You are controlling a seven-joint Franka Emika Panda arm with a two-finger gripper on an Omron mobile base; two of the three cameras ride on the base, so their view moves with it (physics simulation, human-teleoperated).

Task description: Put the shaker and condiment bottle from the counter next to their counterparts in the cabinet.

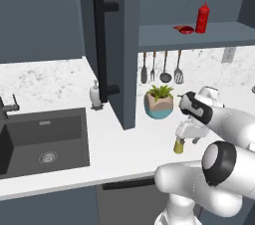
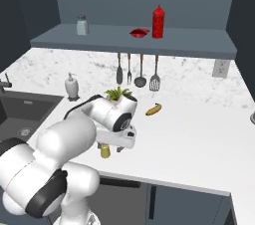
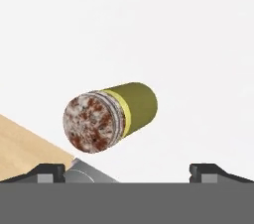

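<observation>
While hanging spread wide and empty just above the shaker (image 3: 110,116), gripper (image 3: 128,171) risks clipping the speckled cap on the way down and tipping the small cylinder over on the smooth white marble-look counter (image 1: 124,144), or closing off-centre and squirting it sideways. Stands upright near the counter's front edge, beside a potted plant (image 1: 159,102); olive-yellow glossy body, rounded cap mottled rust and pale. Red condiment bottle (image 2: 158,21) already up on the cabinet shelf (image 2: 199,42), pointed nozzle, slick plastic look

Shaker (image 1: 179,146) top behind the tool (image 1: 185,137); sink (image 1: 30,142) cut off left.
</observation>
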